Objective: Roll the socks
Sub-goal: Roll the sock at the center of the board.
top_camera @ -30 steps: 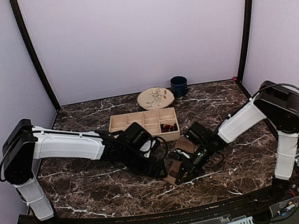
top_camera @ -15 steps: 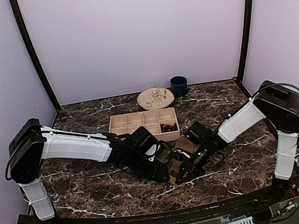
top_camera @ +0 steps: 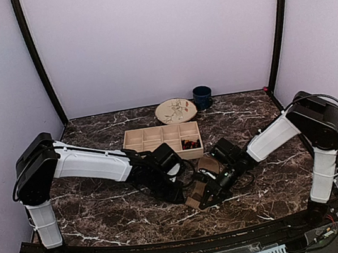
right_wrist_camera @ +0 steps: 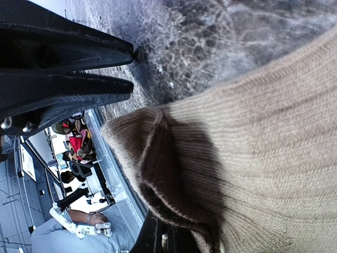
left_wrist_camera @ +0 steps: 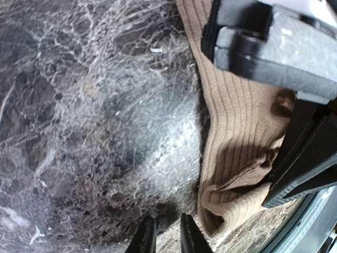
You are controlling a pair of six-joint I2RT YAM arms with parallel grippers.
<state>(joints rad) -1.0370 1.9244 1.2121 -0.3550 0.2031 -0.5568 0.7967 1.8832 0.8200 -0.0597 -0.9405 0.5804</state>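
1. Just now the left gripper (left_wrist_camera: 166, 238) has changed: a second ago its jaws stood wide, and now they are drawn nearly together, with only a sliver of gap.
2. Meanwhile the left arm has come down a little, so the fingertips now sit low on the marble table (top_camera: 104, 206), just beside the near edge of the tan sock (left_wrist_camera: 237, 121).
3. In both wrist views no fabric shows between those fingertips. They seem to have closed next to the sock rather than on it, though the very tips are partly cut off by the frame.
4. The right gripper (right_wrist_camera: 166, 240) has not changed: it is clamped on the tan sock, and the ribbed cloth puckers and bunches where its black fingers bite.
5. The tan sock lies on the table between the two arms, in front of the wooden tray (top_camera: 134, 138), with one end folded over into a small lump.
6. A dark, red-flecked thing (top_camera: 190, 142) lies in the tray's near right compartment. It may be the other sock, but it is too small to tell.
7. For the task, rolling looks barely begun. If the left pinch has missed, it probably has to open and take the edge again.
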